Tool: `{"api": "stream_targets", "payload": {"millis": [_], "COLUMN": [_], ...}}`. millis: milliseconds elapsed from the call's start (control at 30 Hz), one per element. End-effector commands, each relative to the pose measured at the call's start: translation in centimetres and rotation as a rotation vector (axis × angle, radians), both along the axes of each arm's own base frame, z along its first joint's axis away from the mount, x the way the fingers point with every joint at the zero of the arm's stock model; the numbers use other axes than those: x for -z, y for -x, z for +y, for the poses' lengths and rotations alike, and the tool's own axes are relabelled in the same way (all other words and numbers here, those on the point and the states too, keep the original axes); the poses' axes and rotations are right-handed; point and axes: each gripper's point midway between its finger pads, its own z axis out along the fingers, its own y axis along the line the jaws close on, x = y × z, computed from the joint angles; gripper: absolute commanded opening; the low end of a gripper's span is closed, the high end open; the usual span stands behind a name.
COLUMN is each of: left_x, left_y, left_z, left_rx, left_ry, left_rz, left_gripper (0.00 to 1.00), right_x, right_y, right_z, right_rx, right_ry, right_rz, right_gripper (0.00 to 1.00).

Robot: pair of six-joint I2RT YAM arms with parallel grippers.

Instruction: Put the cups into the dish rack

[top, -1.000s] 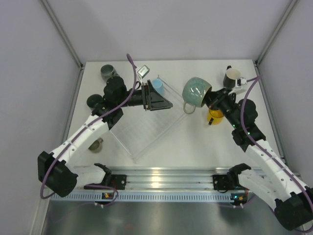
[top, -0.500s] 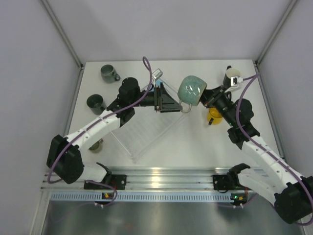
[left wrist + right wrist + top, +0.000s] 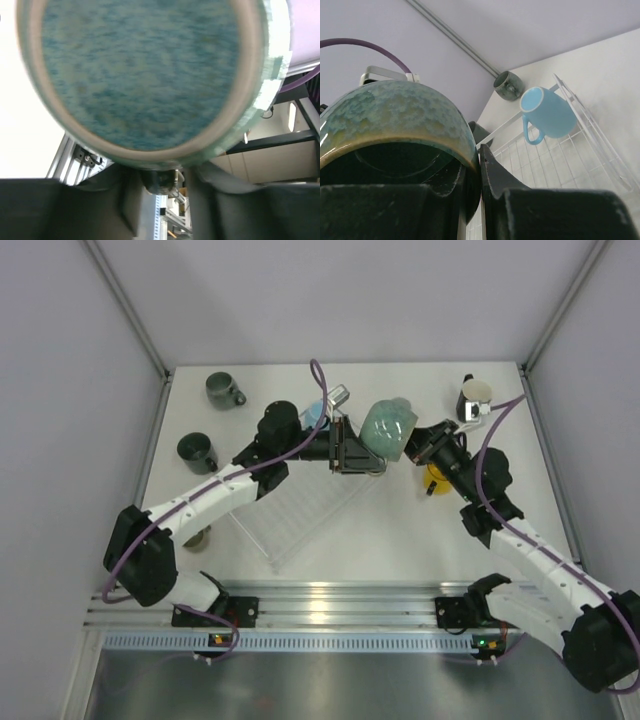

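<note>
Nothing readable in any view. No legible text, label, brand or number on the teal-green mug [image 3: 388, 430], the dish rack [image 3: 295, 515] or the bench [image 3: 400, 530].
</note>
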Motion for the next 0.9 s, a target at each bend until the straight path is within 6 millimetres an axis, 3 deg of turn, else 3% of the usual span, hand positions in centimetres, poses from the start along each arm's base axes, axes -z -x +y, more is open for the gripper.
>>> {"api": "stream_targets", "payload": {"millis": [0, 33, 67, 167, 233, 367, 533, 567, 600, 633, 700, 867], "left_x": [-3.4, -3.4, -3.4, -3.1, -2.6, -2.0, -0.5, -0.3, -0.3, 0.0, 0.3, 1.4], "left_y": [0.4, 0.4, 0.4, 0.5, 0.4, 0.4, -0.2, -0.3, -0.7, -1.0, -1.8, -3.6], "left_z": [-0.2, -0.2, -0.3, -0.2, -0.3, 0.0, 0.2, 0.4, 0.5, 0.6, 1.2, 2.9], "left_rx": [0.008, 0.007, 0.005, 0.005, 0.0, -0.015, -0.045, -0.053, -0.077, -0.088, -0.146, -0.261], "left_ry": [0.102, 0.103, 0.103, 0.099, 0.091, 0.086, 0.02, 0.005, -0.009, -0.03, -0.096, -0.239], "left_rz": [-0.109, -0.11, -0.111, -0.112, -0.107, -0.137, -0.161, -0.166, -0.175, -0.215, -0.224, -0.341], "left_gripper": [0.35, 0.3, 0.18, 0.0, 0.0, 0.0, 0.0, 0.0, 0.0, 0.0, 0.0, 0.0], "right_x": [-6.6, -6.4, -6.3, -5.7, -5.6, -4.5, -4.0, -3.8, -2.4, -2.8, -1.1, -1.4], "right_y": [1.9, 2.0, 1.9, 2.0, 2.2, 2.4, 3.3, 3.4, 3.4, 3.9, 4.0, 5.6], "right_z": [0.3, 0.3, 0.3, 0.5, 0.6, 0.4, -1.1, -1.4, -1.7, -2.2, -3.0, -4.6], "right_rx": [-0.045, -0.045, -0.045, -0.054, -0.059, -0.056, 0.002, 0.017, 0.031, 0.045, 0.076, 0.11], "right_ry": [-0.126, -0.125, -0.123, -0.108, -0.104, -0.067, 0.001, 0.04, 0.081, 0.091, 0.158, 0.208], "right_rz": [-0.203, -0.201, -0.197, -0.182, -0.177, -0.161, -0.155, -0.165, -0.12, -0.133, -0.094, -0.095], "right_gripper": [0.0, 0.0, 0.0, 0.01, 0.06, 0.39, 0.59, 0.67, 0.7, 0.73, 0.78, 0.92]}}
